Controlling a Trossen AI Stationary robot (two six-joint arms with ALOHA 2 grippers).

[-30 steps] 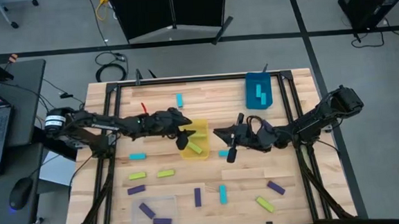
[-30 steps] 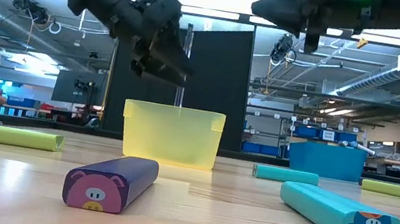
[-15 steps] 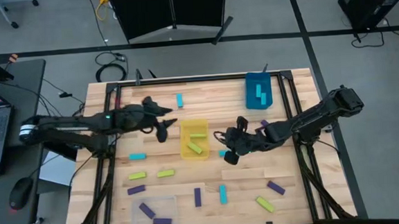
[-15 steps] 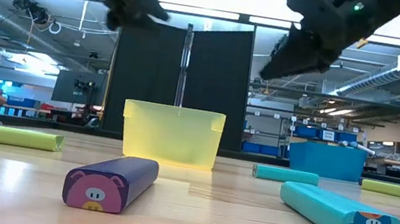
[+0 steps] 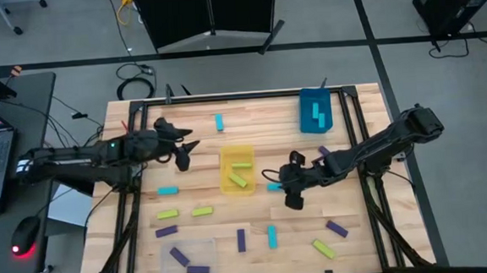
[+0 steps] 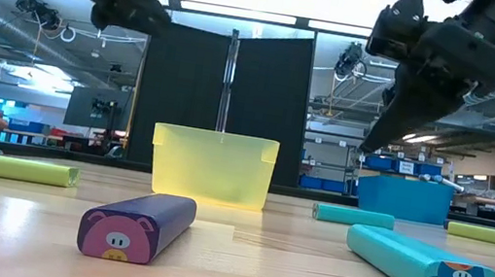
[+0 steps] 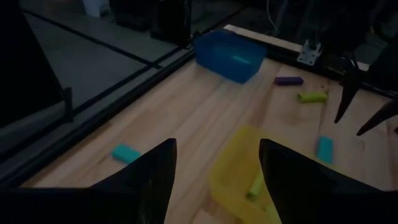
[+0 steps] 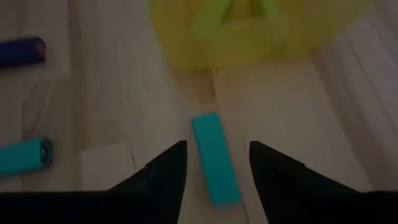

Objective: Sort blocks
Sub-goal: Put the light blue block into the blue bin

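Cyan, yellow-green and purple blocks lie flat on the wooden table. My right gripper (image 5: 287,185) is open and hangs low over a cyan block (image 5: 273,186) just right of the yellow bin (image 5: 237,168). In the right wrist view the cyan block (image 8: 211,146) lies flat between the open gripper (image 8: 214,171) fingers, untouched. My left gripper (image 5: 182,155) is open and empty, raised left of the yellow bin, which shows ahead of that gripper (image 7: 217,168) as the yellow bin (image 7: 239,171). Two yellow-green blocks (image 5: 239,174) lie in the bin.
A blue bin (image 5: 316,111) with cyan blocks stands at the far right, and a clear bin (image 5: 188,260) with purple blocks at the near left. Loose blocks lie along the near half, among them a purple one (image 6: 136,225) and a cyan one (image 6: 425,268). A metal frame edges the table.
My left gripper has drawn back from over the yellow bin toward the table's left; two yellow-green blocks still lie in the bin. My right gripper has come down and tipped its fingers toward the cyan block beside the bin.
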